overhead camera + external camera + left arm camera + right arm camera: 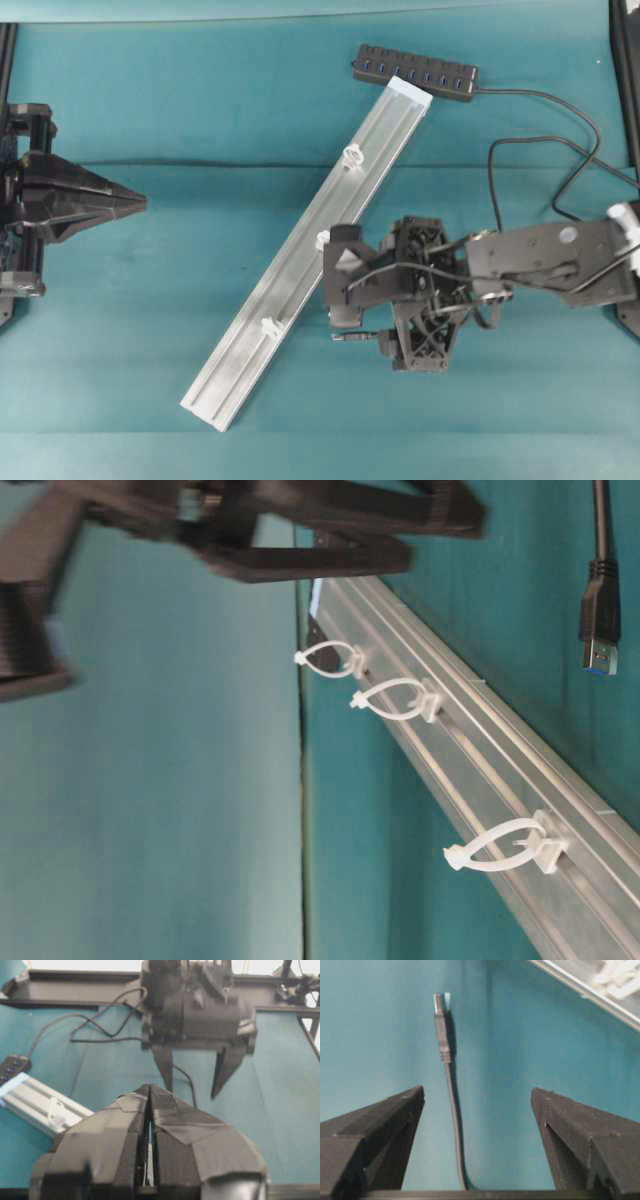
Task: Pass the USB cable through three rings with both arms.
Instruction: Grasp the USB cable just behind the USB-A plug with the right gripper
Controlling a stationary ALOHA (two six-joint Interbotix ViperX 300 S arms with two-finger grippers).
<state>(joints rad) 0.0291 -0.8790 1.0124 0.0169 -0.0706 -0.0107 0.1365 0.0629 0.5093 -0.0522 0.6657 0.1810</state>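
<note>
Dark grey thin USB cable (451, 1110) with a slim metal-tipped plug (440, 1007) is lying flat on the teal cloth-covered desk (150, 330), plug end sitting just beside the long silver aluminium rail (300, 260) and not yet through any ring. Three small translucent white plastic ring clips (500, 845) are standing spaced along the rail, all empty. Right gripper (477, 1105) is hanging over the cable with its fingers spread wide, gripping nothing; the cable is running up between them. Left gripper (140, 201) is waiting well apart at the desk's left side, fingers pressed closed on nothing visible. Black multi-port USB hub bar (415, 70) is sitting at the rail's far end. Judging by looks, the cable is light and limp, so it will droop and flop; the stiff moulded plug body just behind the metal tip looks like the best place to pinch for aiming at the small loops.
</note>
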